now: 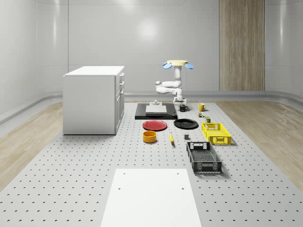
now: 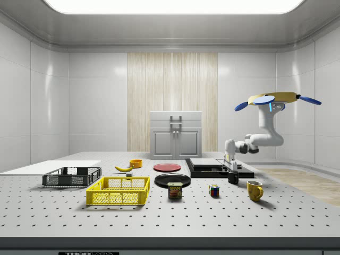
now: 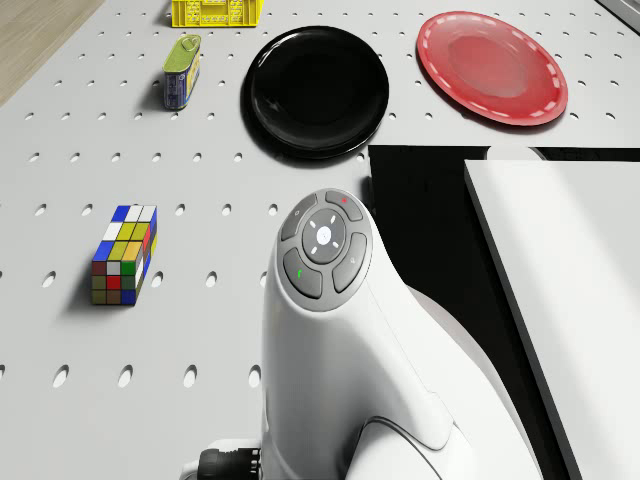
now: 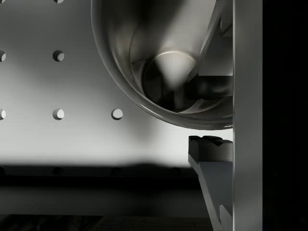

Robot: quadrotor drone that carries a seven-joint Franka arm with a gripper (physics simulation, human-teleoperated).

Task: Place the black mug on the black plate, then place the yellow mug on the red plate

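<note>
- whole-scene view: drone (image 1: 177,64) hovers above the far end of the table (image 1: 71,189), arm bent down so the gripper (image 1: 182,102) sits right over the black mug (image 1: 183,108). the mug stands on the table just beside the black slab (image 1: 142,113), on the side facing the yellow mug (image 1: 201,107). black plate (image 1: 185,124) lies near the slab's front edge, red plate (image 1: 155,125) next to it. yellow crate (image 1: 217,133), black crate (image 1: 204,157), orange bowl (image 1: 149,136), banana (image 1: 171,138) and white cabinet (image 1: 92,99) lie further from the slab.
- side view: gripper (image 2: 232,169) is down at the black mug (image 2: 233,178), mug bottom close to the table, contact unclear. yellow mug (image 2: 254,189) stands apart from the slab (image 2: 212,169). spam can (image 2: 175,190) and rubik's cube (image 2: 213,190) lie in front of the slab.
- drone view: arm link (image 3: 330,330) beside the slab (image 3: 430,230); black plate (image 3: 318,90) and red plate (image 3: 492,67) beyond it, both bare.
- wrist view: one finger (image 4: 211,62) inside the black mug (image 4: 144,62), the other (image 4: 211,149) outside the rim; jaws straddle the wall, can't tell if clamped.
</note>
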